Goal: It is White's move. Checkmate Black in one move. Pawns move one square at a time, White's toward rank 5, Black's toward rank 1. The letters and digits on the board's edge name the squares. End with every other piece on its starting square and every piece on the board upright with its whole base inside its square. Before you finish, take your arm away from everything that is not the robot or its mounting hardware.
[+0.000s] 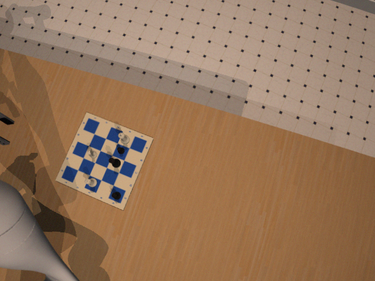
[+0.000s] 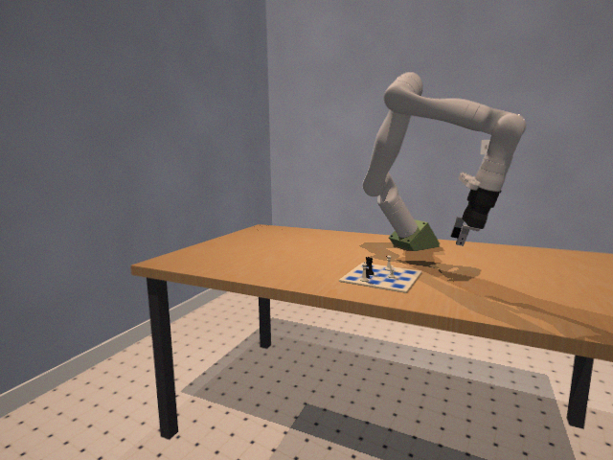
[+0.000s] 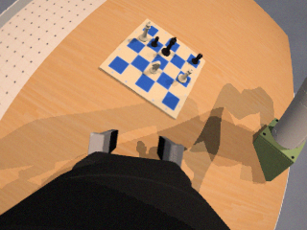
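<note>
While gripper gapes, chessboard bears six pieces

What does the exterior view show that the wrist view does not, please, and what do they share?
Only the exterior view shows the whole arm and the table legs. Only the wrist view shows the open gripper from behind, its two fingers apart with nothing between them, aimed toward the board. Both show the blue-and-cream chessboard with black and white pieces, the wooden table and the green base.
</note>
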`<act>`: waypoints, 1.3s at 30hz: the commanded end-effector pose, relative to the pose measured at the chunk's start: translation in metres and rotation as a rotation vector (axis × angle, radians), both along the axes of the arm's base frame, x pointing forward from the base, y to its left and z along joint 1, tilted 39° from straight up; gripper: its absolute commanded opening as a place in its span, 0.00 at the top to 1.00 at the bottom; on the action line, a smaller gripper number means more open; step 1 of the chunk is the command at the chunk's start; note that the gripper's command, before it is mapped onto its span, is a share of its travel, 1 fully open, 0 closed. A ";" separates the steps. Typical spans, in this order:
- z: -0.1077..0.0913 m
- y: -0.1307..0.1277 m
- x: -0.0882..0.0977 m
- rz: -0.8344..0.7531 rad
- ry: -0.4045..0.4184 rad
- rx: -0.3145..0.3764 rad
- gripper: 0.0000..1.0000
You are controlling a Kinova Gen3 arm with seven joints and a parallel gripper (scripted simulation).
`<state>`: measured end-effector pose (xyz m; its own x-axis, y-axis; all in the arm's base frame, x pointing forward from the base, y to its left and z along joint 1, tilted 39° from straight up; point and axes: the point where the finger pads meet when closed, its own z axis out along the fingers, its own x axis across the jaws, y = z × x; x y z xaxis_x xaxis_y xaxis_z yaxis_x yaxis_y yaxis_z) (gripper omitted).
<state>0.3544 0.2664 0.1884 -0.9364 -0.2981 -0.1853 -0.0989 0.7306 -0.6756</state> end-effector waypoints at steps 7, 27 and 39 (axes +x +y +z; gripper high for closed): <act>0.038 -0.088 0.077 -0.555 -0.200 0.127 0.00; 0.095 -0.225 0.182 -1.473 -0.538 0.340 0.00; 0.106 -0.252 0.202 -1.651 -0.604 0.381 0.00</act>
<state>0.5494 0.0287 0.2957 -0.0076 0.9143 -0.4049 0.9902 -0.0497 -0.1308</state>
